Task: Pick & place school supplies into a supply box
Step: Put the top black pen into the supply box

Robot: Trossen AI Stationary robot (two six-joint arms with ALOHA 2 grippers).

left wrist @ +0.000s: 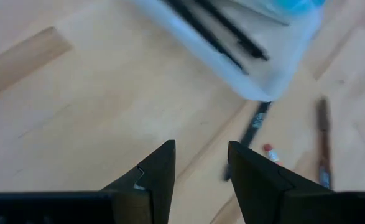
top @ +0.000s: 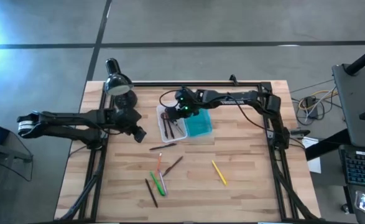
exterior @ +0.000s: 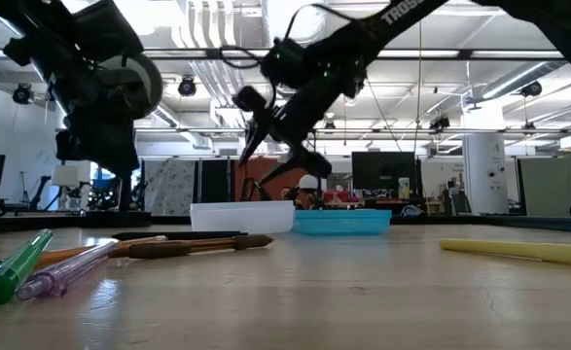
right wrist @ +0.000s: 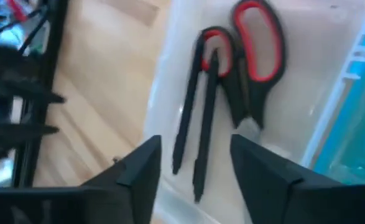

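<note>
Fingers (right wrist: pixel 145 174) of the right arm hang spread above the supply box (right wrist: pixel 331 93), holding one scissors (right wrist: pixel 254 59) and two dark pens (right wrist: pixel 198 118).

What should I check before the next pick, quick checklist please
1. Box open, lid folded aside: ok.
2. Scissors and two dark pens lying inside the tray: ok.
3. Right end effector empty, fingers open above the tray: ok.
4. Left end effector open and empty, over the table beside the box: ok.
5. All supplies boxed: not ok; yellow pencil, green marker and others lie on the table.
6. Which item the left arm will take next: cannot tell.
</note>
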